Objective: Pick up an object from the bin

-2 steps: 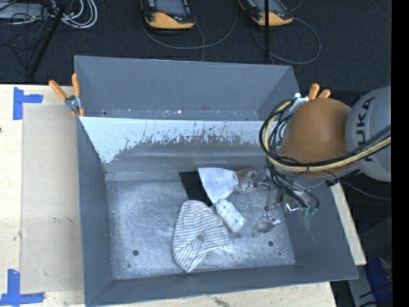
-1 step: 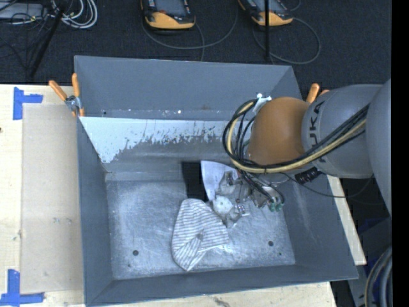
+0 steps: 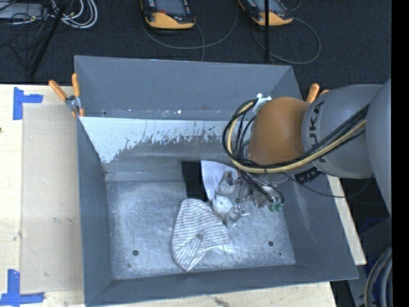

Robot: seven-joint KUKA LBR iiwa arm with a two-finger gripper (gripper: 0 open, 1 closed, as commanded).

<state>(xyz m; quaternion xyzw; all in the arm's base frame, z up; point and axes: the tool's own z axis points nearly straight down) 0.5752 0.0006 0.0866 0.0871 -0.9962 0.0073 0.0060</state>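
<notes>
A dark floor with cables lies behind the grey metal bin (image 3: 134, 216), whose speckled bottom takes up only a small part of what we see. The arm (image 3: 348, 133) comes in over the right wall, and its orange wrist cover (image 3: 275, 130) and looped cables hang above the bin's right half.

The largest loose thing is a crumpled grey-and-white striped cloth (image 3: 195, 238), lying at the middle of the bottom towards the near wall. Behind it, near the foot of the sloped back wall, a flat black piece (image 3: 192, 181) lies just beside a white sheet (image 3: 212, 170).

The gripper (image 3: 231, 208) is low over the cloth's upper right corner, close to the sheet. We cannot tell whether the claw is open or closed, or whether it has hold of anything.

We think the main risk is a thin pinch on that corner, which would let the limp cloth slip out on the lift. The sheet is near enough that it could be caught too.

There is free room to the left and along the near wall. To the right the wall rises steeply, and the bulky wrist sits close above it.
</notes>
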